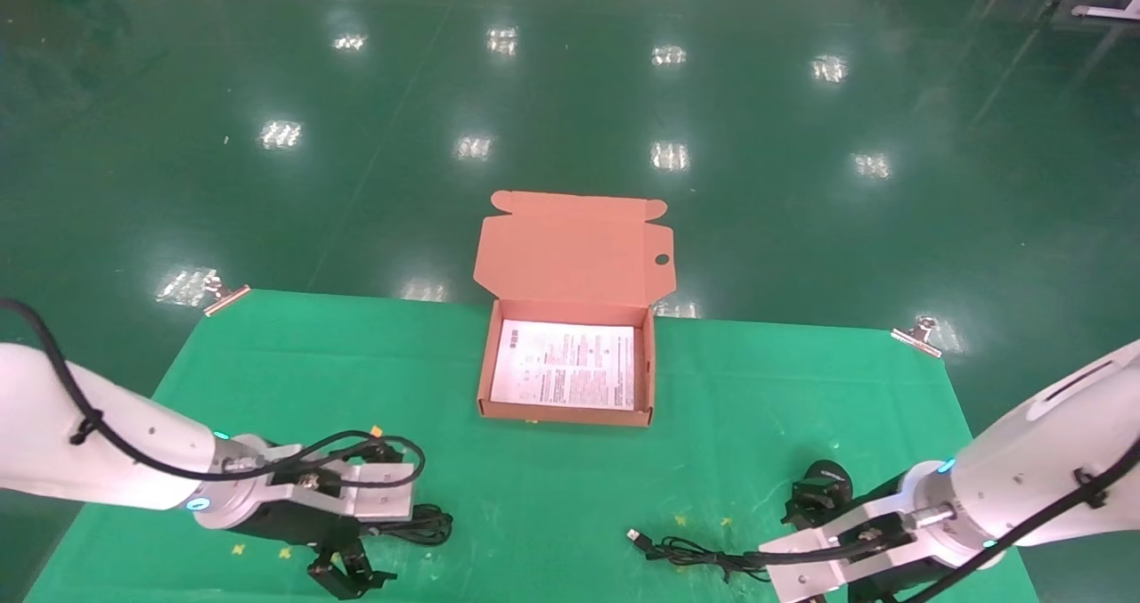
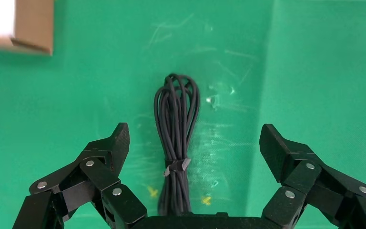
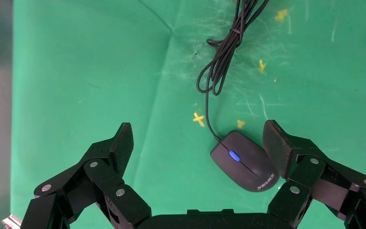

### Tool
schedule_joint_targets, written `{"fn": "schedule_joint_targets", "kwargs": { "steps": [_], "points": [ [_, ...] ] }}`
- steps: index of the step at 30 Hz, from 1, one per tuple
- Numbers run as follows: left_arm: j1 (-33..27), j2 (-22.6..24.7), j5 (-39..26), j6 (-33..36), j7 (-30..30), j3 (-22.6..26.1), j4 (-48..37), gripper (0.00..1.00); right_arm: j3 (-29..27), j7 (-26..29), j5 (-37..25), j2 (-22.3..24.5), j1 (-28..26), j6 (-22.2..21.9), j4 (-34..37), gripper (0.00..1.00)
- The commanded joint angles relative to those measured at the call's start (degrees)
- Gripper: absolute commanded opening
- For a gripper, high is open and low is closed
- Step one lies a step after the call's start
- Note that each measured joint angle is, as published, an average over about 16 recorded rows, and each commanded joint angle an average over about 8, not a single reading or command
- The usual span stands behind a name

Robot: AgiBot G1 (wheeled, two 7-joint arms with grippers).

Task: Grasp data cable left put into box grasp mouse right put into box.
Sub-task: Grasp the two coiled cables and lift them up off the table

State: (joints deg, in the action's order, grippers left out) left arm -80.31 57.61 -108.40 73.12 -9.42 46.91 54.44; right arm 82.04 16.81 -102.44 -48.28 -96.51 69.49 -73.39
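Both grippers spread wide, holding nothing: left gripper (image 2: 193, 143) straddles the data cable (image 2: 176, 138) near-left, right gripper (image 3: 198, 145) over the mouse (image 3: 245, 161) near-right. Box (image 1: 567, 416) sits open, far centre on the table (image 1: 757, 389).

Green cloth (image 1: 730, 425) covers the table, kinda scuffed, with little yellow cross marks (image 3: 198, 119) stuck on it. Metal clips pin its far corners: one on the left (image 1: 224, 295), one on the right (image 1: 917, 334). Behind it there's shiny dark green floor (image 1: 570, 95) throwing back ceiling lights.
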Motion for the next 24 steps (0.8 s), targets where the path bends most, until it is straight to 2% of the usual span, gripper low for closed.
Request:
{"fn": "schedule_joint_targets", "kwargs": {
  "steps": [1, 8, 24],
  "points": [
    [-0.1, 0.9, -0.6, -0.8, -0.5, 0.1, -2.3, 1.0, 0.2, 0.8, -0.8, -0.5, 0.7, -1.1, 0.6, 1.0],
    [-1.1, 3.4, -0.8, -2.6, 0.8, 0.1, -10.9, 1.0, 0.4, 1.1, -1.2, -3.3, 2.9, -3.8, 5.0, 1.0],
    [-3.4, 8.2, -0.9, -5.6, 8.3, 0.4, -26.2, 1.0, 0.0, -2.0, 0.0, -7.7, 6.3, -8.9, 12.5, 1.0]
  ]
}}
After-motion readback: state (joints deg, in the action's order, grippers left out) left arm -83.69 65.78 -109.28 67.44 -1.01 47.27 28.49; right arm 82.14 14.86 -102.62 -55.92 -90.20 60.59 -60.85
